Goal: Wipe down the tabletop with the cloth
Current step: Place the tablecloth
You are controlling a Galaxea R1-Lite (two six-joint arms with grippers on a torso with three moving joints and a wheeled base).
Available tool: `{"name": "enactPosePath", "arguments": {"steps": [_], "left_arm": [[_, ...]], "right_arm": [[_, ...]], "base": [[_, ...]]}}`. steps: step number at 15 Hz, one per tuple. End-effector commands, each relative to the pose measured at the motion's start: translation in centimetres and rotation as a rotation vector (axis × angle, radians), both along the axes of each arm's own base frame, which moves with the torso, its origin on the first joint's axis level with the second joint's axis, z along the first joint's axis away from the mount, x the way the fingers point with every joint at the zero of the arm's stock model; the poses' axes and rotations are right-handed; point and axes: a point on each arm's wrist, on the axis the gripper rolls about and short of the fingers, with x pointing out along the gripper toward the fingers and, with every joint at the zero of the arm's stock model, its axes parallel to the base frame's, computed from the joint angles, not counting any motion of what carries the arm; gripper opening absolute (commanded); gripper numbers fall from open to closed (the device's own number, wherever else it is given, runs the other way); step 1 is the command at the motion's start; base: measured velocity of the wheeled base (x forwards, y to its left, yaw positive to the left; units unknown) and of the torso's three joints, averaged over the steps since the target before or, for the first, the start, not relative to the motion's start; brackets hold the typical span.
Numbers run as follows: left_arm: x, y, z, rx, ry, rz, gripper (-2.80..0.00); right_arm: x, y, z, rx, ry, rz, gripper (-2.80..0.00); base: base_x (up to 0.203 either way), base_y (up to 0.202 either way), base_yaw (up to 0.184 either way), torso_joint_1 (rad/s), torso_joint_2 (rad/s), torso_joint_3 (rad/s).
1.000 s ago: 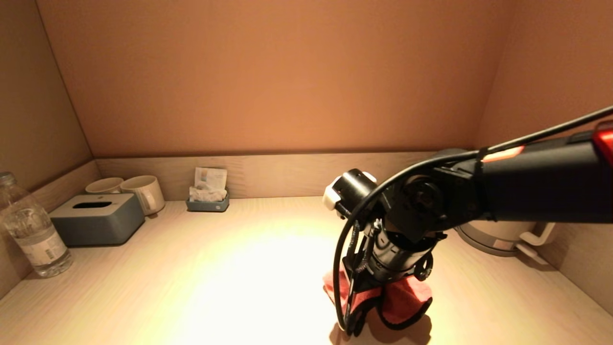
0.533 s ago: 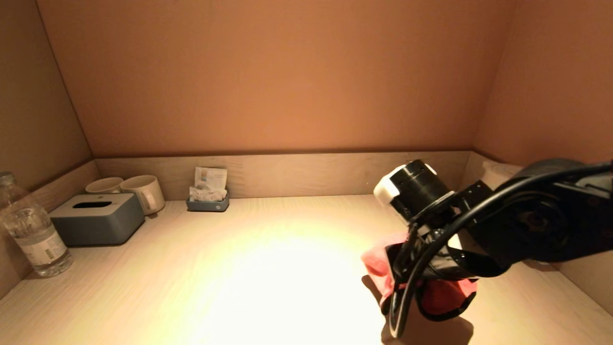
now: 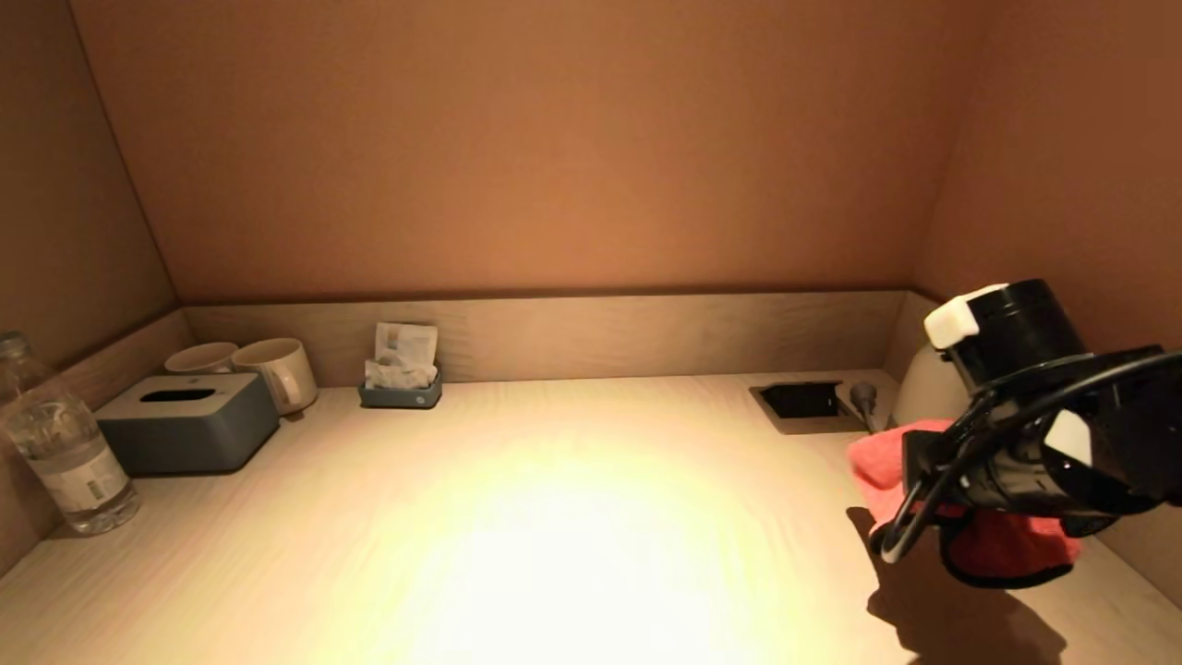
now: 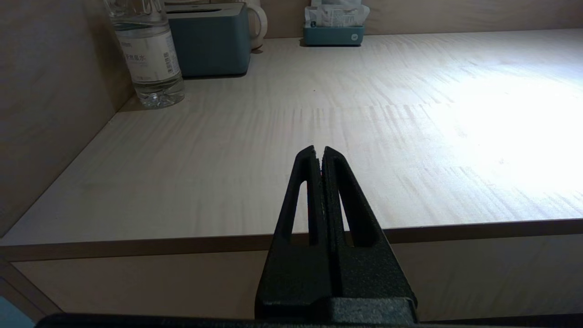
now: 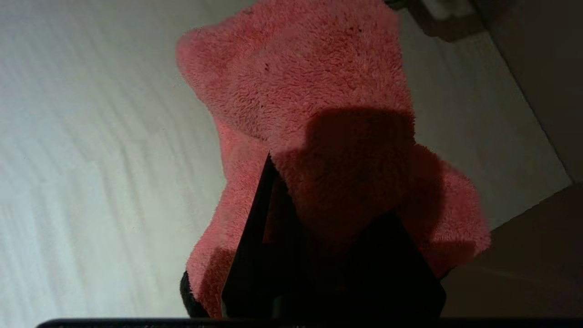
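A fluffy red cloth hangs above the light wooden tabletop at the right side, near the right wall. My right gripper is shut on the cloth and holds it above the table; in the right wrist view the cloth drapes over the fingers and hides the tips. My left gripper is shut and empty, parked just off the table's front edge at the left.
A water bottle, a grey tissue box, two cups and a sachet holder stand at the back left. A recessed socket and a kettle sit at the back right. Walls close in on three sides.
My right gripper has lifted the cloth and carried it to the right, toward the right wall, and the arm no longer hides the socket. The left arm has not moved.
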Motion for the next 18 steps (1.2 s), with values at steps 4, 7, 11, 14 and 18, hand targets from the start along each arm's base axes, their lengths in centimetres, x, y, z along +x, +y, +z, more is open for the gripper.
{"name": "enactPosePath", "arguments": {"steps": [4,7,11,14,18], "left_arm": [[0.0,0.0,0.0,0.000,0.000,0.000,-2.80],[0.0,0.0,0.0,0.000,0.002,0.000,-2.80],[0.0,0.0,0.0,0.000,-0.002,0.000,-2.80],[0.0,0.0,0.0,0.000,0.003,0.000,-2.80],[0.0,0.0,0.0,0.000,0.003,-0.001,-2.80]], "right_arm": [[0.2,-3.0,-0.5,0.075,-0.002,-0.034,-2.80],[1.1,-5.9,-3.5,0.009,-0.178,-0.002,-2.80],[1.4,-8.9,-8.3,-0.106,-0.231,0.062,-2.80],[1.0,-8.8,-8.1,-0.088,-0.252,0.108,-2.80],[2.5,-10.3,-7.5,-0.103,-0.279,0.067,-2.80]], "base": [[0.000,0.000,0.000,0.000,0.00,0.000],[0.000,0.000,0.000,0.000,0.00,0.000],[0.000,0.000,0.000,0.000,0.00,0.000],[0.000,0.000,0.000,0.000,0.00,0.000],[0.000,0.000,0.000,0.000,0.00,0.000]]}}
